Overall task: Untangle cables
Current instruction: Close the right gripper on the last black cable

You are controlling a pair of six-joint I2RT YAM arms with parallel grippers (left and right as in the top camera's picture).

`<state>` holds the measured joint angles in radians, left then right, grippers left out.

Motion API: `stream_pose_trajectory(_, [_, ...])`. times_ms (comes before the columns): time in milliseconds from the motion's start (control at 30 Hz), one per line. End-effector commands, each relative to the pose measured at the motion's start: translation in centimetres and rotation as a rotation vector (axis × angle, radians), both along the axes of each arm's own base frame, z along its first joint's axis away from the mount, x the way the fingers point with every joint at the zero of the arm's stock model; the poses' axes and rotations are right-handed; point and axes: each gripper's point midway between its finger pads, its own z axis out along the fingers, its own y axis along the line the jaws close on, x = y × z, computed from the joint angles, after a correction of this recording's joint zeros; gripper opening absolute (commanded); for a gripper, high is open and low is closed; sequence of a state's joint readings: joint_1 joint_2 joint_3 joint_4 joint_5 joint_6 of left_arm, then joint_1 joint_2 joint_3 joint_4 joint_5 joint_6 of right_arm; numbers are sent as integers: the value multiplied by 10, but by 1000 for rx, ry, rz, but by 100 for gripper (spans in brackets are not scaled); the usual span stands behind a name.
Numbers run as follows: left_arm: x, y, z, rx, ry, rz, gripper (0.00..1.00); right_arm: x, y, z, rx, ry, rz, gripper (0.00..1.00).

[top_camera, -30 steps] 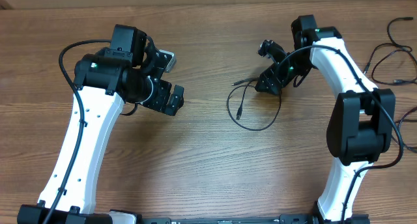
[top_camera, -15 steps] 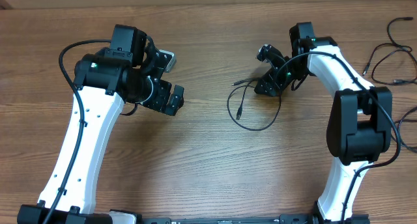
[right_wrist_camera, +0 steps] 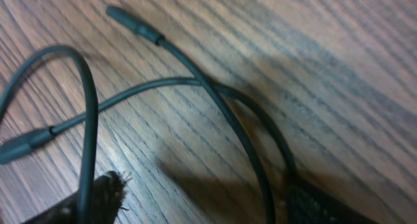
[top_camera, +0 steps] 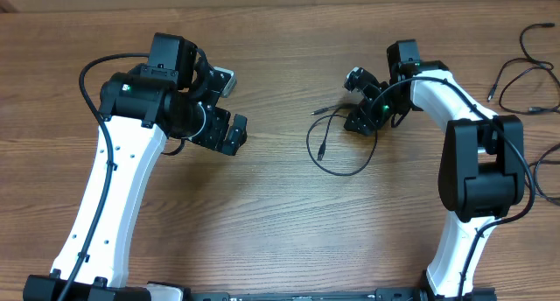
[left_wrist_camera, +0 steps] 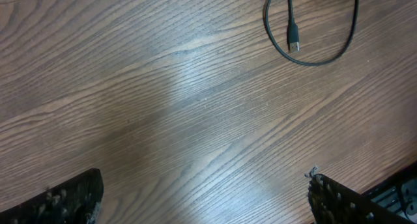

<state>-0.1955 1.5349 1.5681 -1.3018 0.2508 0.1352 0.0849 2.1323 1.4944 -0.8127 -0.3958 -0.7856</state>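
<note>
the left hand (top_camera: 229, 107) is held released above the bench (top_camera: 280, 231); the right hand (top_camera: 359, 98) is spread unclenched over the looped cables (right_wrist_camera: 202, 83), laid on the bench.

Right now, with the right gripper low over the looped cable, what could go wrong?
Several strands of the cable cross between the open fingers of the right gripper, so closing may pinch more than one and tighten the tangle. One strand runs against a finger and might snag when the arm lifts.
</note>
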Motion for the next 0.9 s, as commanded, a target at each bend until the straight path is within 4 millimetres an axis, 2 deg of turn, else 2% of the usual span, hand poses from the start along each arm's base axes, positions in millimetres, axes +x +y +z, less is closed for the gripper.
stream_pose_trajectory(0, [4, 1, 5, 1, -22, -15, 100, -3, -4, -14, -19, 14, 3, 73])
stream_pose_trajectory(167, [4, 1, 5, 1, -22, -15, 100, -1, -6, -23, -32, 18, 2, 64])
stream_pose_trajectory(333, [4, 1, 5, 1, -22, -15, 100, 6, -5, -21, -28, -15, 1, 35])
stream_pose_trajectory(467, [4, 1, 5, 1, -22, -15, 99, 14, -4, -20, -26, -49, 0, 27])
stream_pose_trajectory(567, [4, 1, 5, 1, -22, -15, 100, 25, -7, -19, -40, -90, -15, 13])
stream_pose_trajectory(733, [4, 1, 5, 1, -22, -15, 100, 53, -17, -14, -83, -177, -125, 12])
stream_pose_trajectory(867, [4, 1, 5, 1, -22, -15, 100, 79, -27, -6, -103, -262, -241, 16])
